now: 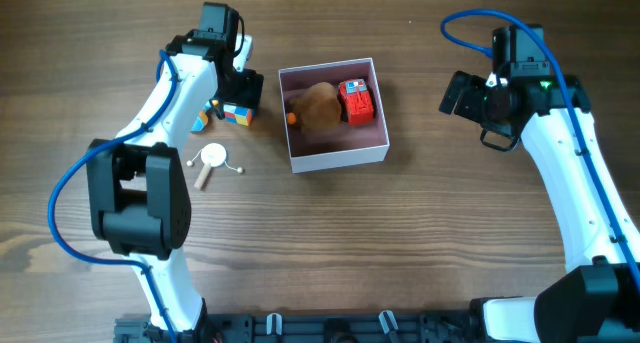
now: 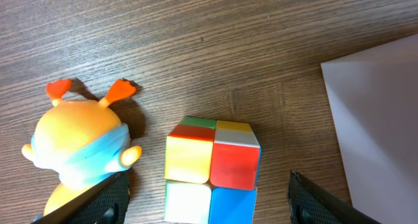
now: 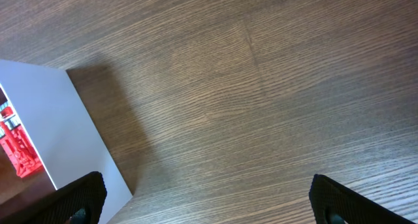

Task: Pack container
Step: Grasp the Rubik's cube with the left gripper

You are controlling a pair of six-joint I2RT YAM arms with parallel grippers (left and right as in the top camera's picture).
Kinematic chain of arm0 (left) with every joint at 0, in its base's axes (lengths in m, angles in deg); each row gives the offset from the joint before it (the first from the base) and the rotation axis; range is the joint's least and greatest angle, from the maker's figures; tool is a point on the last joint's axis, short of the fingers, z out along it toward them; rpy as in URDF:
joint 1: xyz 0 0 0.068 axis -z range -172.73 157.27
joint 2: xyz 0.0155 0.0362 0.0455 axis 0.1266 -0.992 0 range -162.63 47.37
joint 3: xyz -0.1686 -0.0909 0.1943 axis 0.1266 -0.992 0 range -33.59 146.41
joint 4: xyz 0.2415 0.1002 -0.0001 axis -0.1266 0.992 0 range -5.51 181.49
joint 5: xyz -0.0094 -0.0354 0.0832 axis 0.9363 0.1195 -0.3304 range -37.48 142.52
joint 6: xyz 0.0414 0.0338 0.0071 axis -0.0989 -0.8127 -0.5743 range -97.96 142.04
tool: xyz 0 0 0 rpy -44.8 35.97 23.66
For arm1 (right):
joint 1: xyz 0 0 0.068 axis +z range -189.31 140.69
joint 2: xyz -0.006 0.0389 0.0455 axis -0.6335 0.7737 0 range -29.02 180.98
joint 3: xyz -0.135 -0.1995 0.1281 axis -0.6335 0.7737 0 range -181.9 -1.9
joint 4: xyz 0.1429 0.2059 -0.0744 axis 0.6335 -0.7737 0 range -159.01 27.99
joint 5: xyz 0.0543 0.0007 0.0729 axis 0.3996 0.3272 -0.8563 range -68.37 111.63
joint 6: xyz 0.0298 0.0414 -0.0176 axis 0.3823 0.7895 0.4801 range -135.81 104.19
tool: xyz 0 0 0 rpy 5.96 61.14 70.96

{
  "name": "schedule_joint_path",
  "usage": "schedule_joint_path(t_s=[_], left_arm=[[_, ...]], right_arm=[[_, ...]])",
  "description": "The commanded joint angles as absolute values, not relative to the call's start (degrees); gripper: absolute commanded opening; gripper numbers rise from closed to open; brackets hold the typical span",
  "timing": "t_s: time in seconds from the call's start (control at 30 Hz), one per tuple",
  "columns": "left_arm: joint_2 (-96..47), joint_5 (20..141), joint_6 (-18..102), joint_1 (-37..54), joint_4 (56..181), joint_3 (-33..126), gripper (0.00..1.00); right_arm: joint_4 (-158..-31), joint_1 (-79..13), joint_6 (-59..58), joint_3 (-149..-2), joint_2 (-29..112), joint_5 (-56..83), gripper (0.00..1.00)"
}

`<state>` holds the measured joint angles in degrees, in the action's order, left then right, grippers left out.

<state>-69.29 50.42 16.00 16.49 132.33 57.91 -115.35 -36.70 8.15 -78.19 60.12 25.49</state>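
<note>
Container near; left tool hangs splayed above cube.

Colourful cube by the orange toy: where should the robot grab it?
Pinch its two flat opposite sides, coming straight down. The cube sits flat on the table with both sides free, and the open left gripper hangs with a finger on either side. The orange toy lies close, so that finger probably needs care.
</note>
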Motion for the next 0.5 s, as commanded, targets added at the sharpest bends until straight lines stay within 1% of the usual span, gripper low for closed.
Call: schedule_joint_path(t_s=[0.0,0.47], left_arm=[[-69.61,51.2,16.48,16.55,132.57,58.57,0.78],[-71.97,52.67,13.24,16.53,133.75,58.24,0.78]], right_arm=[[-115.16,-36.81,8.24,-77.95,60.52,24.94,1.0],[-115.16,-36.81,8.22,-77.95,60.52,24.94,1.0]])
